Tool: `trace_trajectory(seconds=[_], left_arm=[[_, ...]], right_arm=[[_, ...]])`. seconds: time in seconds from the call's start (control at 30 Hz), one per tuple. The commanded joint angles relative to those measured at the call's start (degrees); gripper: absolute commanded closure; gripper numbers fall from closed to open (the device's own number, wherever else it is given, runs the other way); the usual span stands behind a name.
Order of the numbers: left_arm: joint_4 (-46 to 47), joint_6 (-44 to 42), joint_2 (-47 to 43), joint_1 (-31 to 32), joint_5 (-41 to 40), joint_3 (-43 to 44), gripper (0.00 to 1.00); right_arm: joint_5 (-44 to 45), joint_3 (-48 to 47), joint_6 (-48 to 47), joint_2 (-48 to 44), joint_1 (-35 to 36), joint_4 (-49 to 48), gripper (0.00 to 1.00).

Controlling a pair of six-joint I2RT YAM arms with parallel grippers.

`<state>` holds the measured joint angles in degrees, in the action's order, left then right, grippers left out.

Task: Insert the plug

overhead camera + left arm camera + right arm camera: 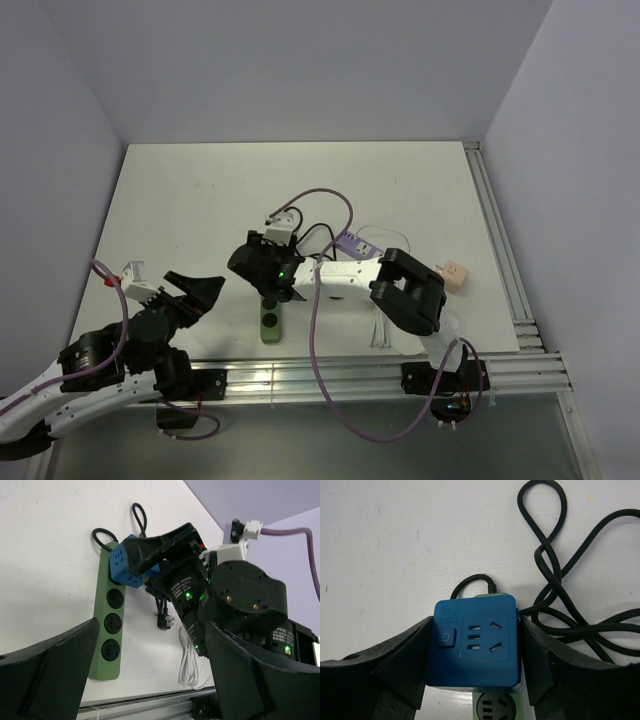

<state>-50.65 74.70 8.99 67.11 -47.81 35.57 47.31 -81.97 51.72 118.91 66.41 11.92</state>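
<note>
I see the plug [470,640] in the middle of the right wrist frame, over the upper end of the strip [497,707], with one free socket showing just below it at the bottom edge. My right gripper [472,656] has it clamped, a finger pressed against each side. In the left wrist view the plug sits tilted on the strip, upper left of centre; I cannot tell whether its pins are in. A black cord [555,580] loops at the upper right. My left gripper [197,285] hangs at the lower left of the top view, spread wide and holding nothing.
</note>
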Motion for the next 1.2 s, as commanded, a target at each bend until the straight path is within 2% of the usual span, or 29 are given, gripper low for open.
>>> trace_trajectory(seconds=[0.0,0.13,0.43,0.6,0.8,0.93,0.97,1.03,1.17], left_arm=[[0.0,0.5,1.3,-0.1,-0.2,1.2,0.08],[-0.6,1.3,1.8,-0.1,0.4,1.0,0.08],[-1.5,3.4,1.8,-0.1,2.1,0.5,0.08],[-1.3,3.6,1.5,-0.2,1.4,0.1,0.08],[-2.7,4.4,1.9,-0.1,0.8,0.7,0.08],[-2.6,4.8,0.9,-0.1,1.3,0.5,0.08],[-2.3,4.2,0.7,-0.1,1.6,0.2,0.08],[-1.4,3.6,0.3,-0.1,1.7,0.3,0.08],[-2.3,3.4,1.2,-0.1,0.7,1.6,0.08]], right_arm=[[-18.8,12.7,8.3,11.8,4.8,20.0,1.00],[-19.5,17.1,13.2,11.0,6.8,15.8,1.00],[-18.3,12.1,14.5,15.8,10.7,22.0,1.00],[-20.0,14.1,14.0,14.5,12.1,21.0,1.00],[-24.9,18.0,11.7,14.3,12.7,18.9,1.00],[-26.5,16.7,7.6,16.1,11.6,18.0,1.00],[-29.2,16.9,6.6,16.1,10.9,17.0,1.00],[-32.5,21.2,4.8,15.0,8.0,11.2,1.00],[-34.8,25.4,5.9,14.5,8.7,9.7,1.00]])
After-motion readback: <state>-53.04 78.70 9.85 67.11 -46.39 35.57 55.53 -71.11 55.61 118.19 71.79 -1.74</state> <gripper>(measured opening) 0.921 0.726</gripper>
